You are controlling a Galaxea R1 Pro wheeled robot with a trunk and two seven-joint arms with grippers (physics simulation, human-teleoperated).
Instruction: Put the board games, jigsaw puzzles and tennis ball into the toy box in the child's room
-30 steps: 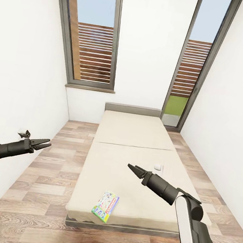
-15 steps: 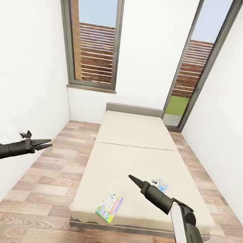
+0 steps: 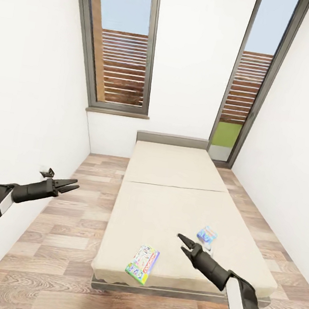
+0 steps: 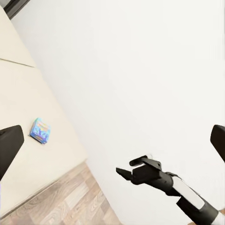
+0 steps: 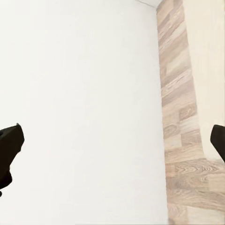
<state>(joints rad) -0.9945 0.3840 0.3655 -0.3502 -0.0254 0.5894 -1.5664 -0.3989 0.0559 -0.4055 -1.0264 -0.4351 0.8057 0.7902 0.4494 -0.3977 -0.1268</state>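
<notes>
I'd drop my right pincer [image 3: 184, 243], tips spread and empty, onto the small blue game [image 3: 207, 234] lying just beside it on the bed [image 3: 171, 177] (near the foot), taking it by an edge. The bigger white game [image 3: 142, 264] lies near the foot edge. My left pincer [image 3: 70, 185] hangs spread over the floor [image 3: 64, 230].

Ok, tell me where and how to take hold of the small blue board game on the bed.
The small blue board game lies flat on the bed, near its right edge, just beyond the open right claw. It is probably best taken from above, fingers spanning its two long edges, since a flat box offers no raised part. The soft-looking mattress may let fingertips dig under.
</notes>
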